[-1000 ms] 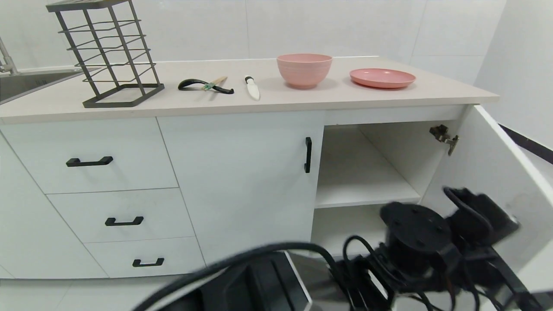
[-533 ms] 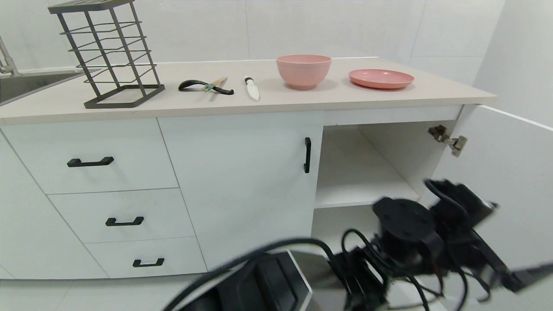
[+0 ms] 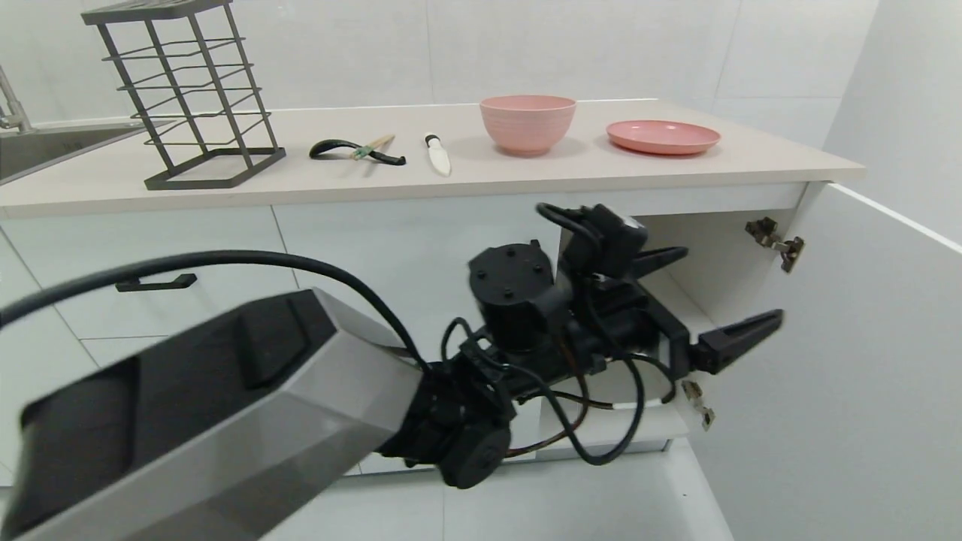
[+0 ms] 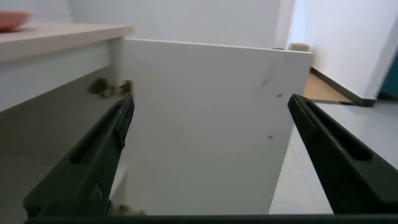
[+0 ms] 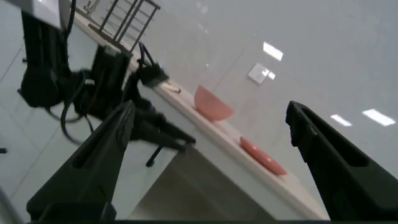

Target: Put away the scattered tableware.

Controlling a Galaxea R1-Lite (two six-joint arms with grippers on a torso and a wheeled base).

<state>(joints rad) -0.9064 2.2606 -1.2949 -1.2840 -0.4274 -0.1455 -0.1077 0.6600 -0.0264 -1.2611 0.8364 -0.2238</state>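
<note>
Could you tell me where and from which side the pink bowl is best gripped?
Probably the rim of the pink bowl, from above, one finger inside and one outside: it stands upright, mouth up, and its rounded wall may slip from a side pinch.

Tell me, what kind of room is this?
It looks like a kitchen. A long counter holds a pink bowl and a pink plate, a sink sits at its left end, and white drawers and an open cupboard door are underneath.
</note>
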